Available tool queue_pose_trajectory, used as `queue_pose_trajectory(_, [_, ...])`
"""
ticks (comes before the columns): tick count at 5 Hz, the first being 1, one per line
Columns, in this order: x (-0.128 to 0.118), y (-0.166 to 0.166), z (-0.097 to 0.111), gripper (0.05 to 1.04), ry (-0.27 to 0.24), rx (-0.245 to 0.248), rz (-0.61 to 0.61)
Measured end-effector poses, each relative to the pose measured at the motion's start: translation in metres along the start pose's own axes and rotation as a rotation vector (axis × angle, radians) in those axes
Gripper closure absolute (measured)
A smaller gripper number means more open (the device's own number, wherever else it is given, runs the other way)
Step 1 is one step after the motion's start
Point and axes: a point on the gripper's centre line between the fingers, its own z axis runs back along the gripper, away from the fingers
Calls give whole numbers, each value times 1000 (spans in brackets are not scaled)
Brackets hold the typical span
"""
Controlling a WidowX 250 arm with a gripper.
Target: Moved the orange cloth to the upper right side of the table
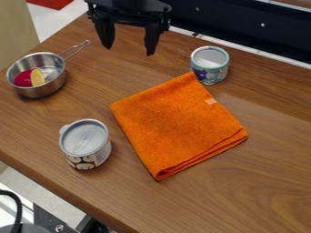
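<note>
The counter (267, 182) has a brown wood surface with long grain, and its edge runs slantwise along the near left. A soft, pale shine of light lies on its right part. Beyond the far side there stands a dark, almost black panel (243, 27) with small light dots. At the far left are a beige upright surface (15, 36) and a red flat patch (48, 2) beside pale floor (72, 13).

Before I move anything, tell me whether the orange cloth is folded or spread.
Folded: the cloth shows stacked layers along its lower right edge.

Orange cloth (176, 123), folded, lying flat
</note>
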Motion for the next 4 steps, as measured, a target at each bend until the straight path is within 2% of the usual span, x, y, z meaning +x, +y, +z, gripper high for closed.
queue_pose_trajectory(1, [-5, -1, -8, 86, 33, 6, 5])
queue_pose_trajectory(2, [-12, -20, -7, 86, 50, 9, 99])
queue_pose_trajectory(3, [-18, -37, -18, 86, 77, 35, 229])
queue_pose_trajectory(4, [-22, -45, -43, 117, 107, 90, 401])
